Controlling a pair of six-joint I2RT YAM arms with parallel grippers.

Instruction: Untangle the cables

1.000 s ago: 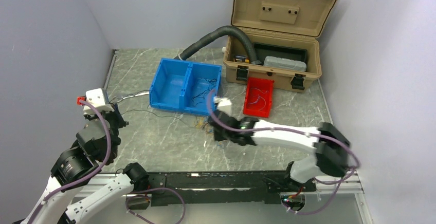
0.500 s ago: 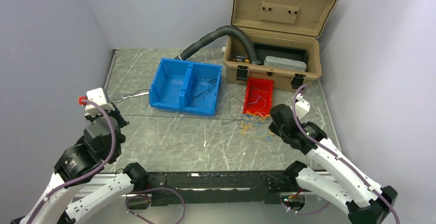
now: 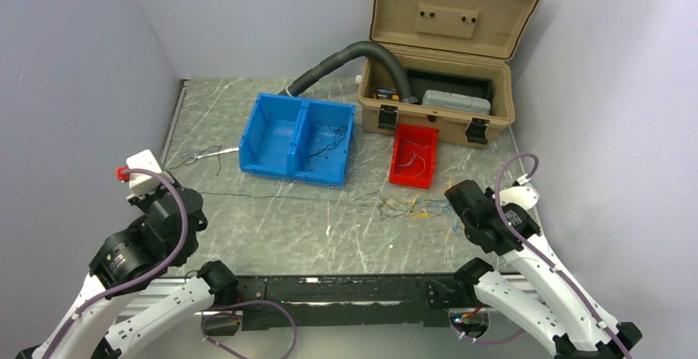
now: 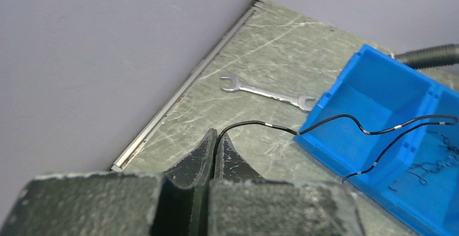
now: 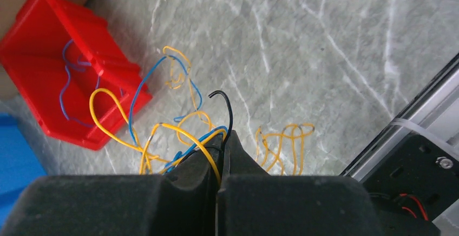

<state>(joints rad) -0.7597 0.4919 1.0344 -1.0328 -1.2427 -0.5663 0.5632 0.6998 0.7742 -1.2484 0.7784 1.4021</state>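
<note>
**Both jaws pinched on wire, one black strand strung across the table**

The tangle of thin yellow-orange and blue wires [image 5: 178, 133] lies on the grey marbled table top [image 3: 272, 227], just in front of the small red plastic bin [image 3: 409, 182]; several of its loops lead straight into the right gripper [image 5: 223, 138], whose jaws are pressed together on them, with a short black wire end [image 5: 219, 93] curling up out of the pinch; more yellow-orange loops lie loose on the table beside the fingers, apart from them.

A hair-thin black wire [image 4: 254, 123] leaves the left gripper [image 4: 216, 136], whose jaws are closed flat on it partway along; in the wrist view it crosses in front of the near corner of the blue two-compartment plastic bin [image 3: 288, 168], though whether it touches the bin cannot be told; from above it shows as a fine dark line across the table toward the tangle.

The red bin holds a loose blue wire; the blue bin's right compartment holds a small clump of dark wires [image 3: 325, 145]; a silver open-ended wrench [image 4: 265, 91] lies on the table left of the blue bin; behind stand an open tan hard case [image 3: 444, 13] and a grey corrugated hose [image 3: 346, 54].
</note>
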